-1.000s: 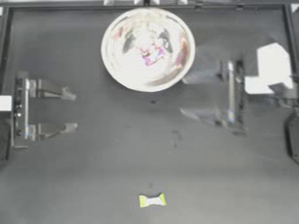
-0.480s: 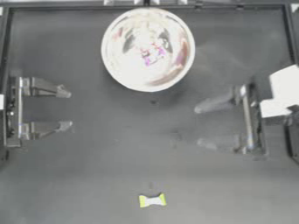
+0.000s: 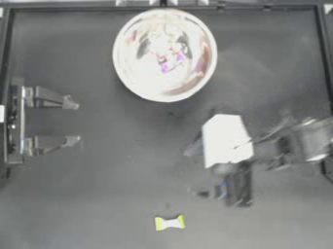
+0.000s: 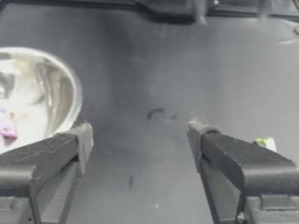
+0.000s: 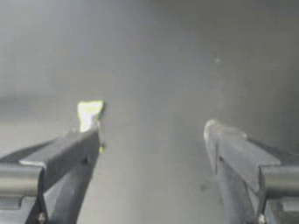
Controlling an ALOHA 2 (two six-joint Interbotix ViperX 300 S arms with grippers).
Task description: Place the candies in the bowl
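Candy [image 3: 170, 222] in the yellow-green wrapper is the one left out, lying flat on the bare tabletop [image 3: 98, 194] well away from the bowl [image 3: 164, 54], on the opposite side of the work area from it. Bowl's up at the far edge and I can make out a few wrapped sweets [image 3: 170, 61] already sitting in the shiny middle, one purplish, but the reflections make it hard to count them.

My right pincer [image 3: 224, 192] is out over the tabletop between bowl and candy, closer to the candy and a bit off to its side. Jaws are spread wide, nothing in them, because I'm lining up to straddle the wrapper. In my right wrist view the candy [image 5: 89, 114] sits just past the tip of one jaw, so I reckon I need to slide sideways before dropping down.

Left pincer [image 3: 75, 121] is parked back at its own edge, jaws apart too, just waiting.
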